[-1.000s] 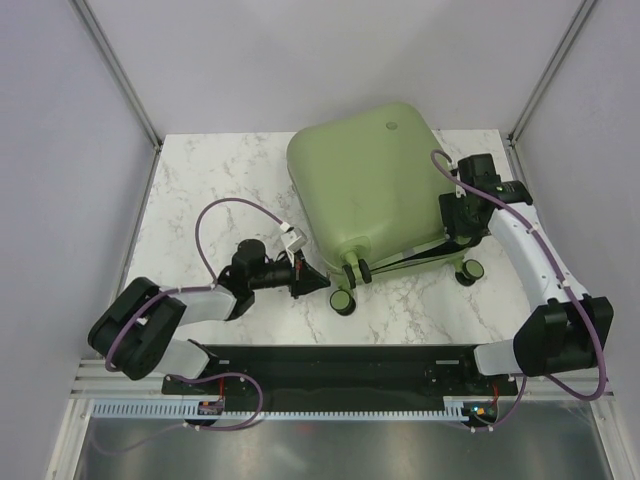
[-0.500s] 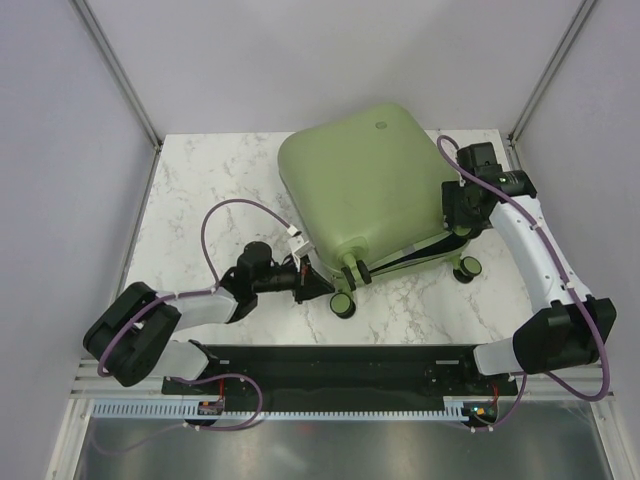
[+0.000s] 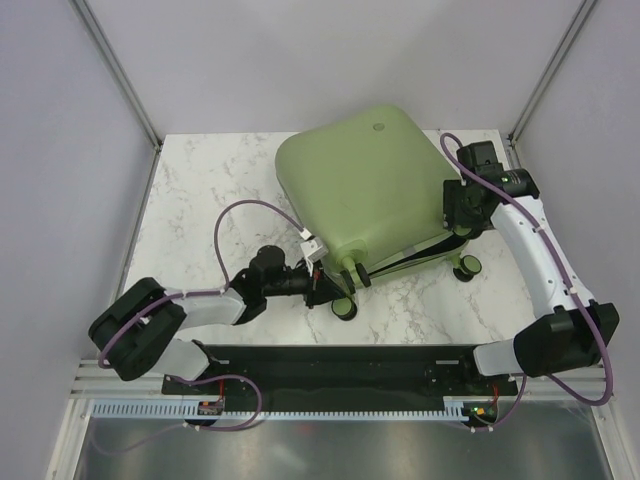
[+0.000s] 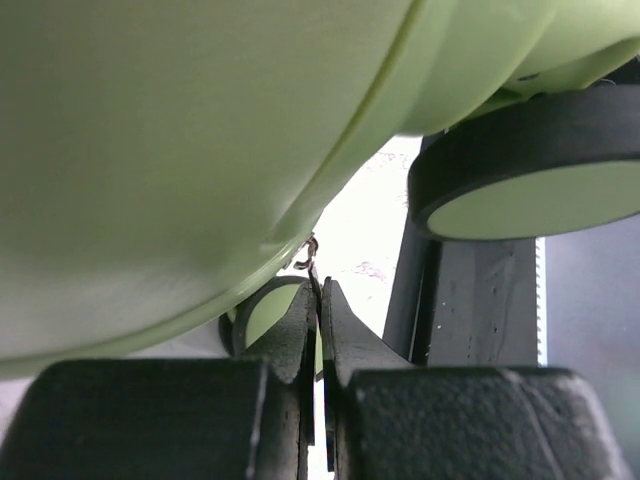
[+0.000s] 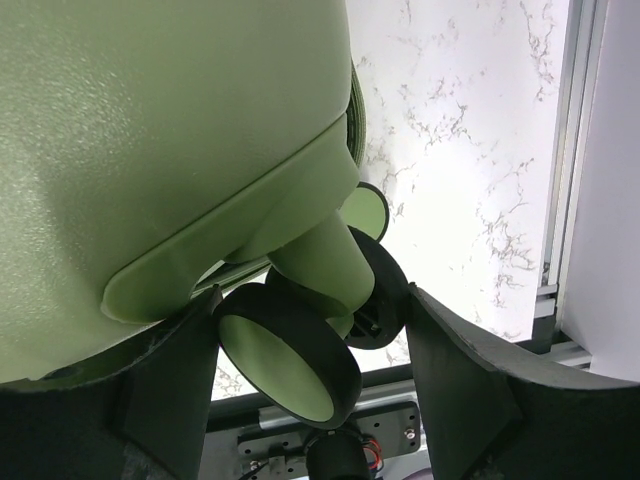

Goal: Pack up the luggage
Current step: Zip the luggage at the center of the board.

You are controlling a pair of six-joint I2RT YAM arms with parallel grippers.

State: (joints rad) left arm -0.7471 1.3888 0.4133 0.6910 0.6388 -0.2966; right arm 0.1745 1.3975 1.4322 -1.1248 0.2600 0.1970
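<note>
The pale green luggage (image 3: 360, 180) lies on the marble table (image 3: 200, 190) with its shell up and its caster wheels toward me. My left gripper (image 3: 325, 288) is at its near-left corner beside a wheel (image 3: 343, 307). In the left wrist view the gripper (image 4: 320, 290) is shut on a thin dark zipper pull (image 4: 311, 255) under the shell (image 4: 180, 130). My right gripper (image 3: 455, 215) is at the luggage's right side. In the right wrist view the gripper (image 5: 310, 305) is partly open, its fingers on either side of a black-and-green wheel (image 5: 285, 365), gripping it.
A second wheel (image 3: 468, 267) stands at the near right of the luggage. Metal frame posts (image 3: 115, 70) rise at the table's back corners. The black base rail (image 3: 330, 360) runs along the near edge. A purple cable (image 3: 235, 215) loops over the left arm.
My left gripper has moved right and slightly nearer along the luggage's near edge, toward the wheel. The shell has shifted a little to the left. The right gripper has risen slightly.
</note>
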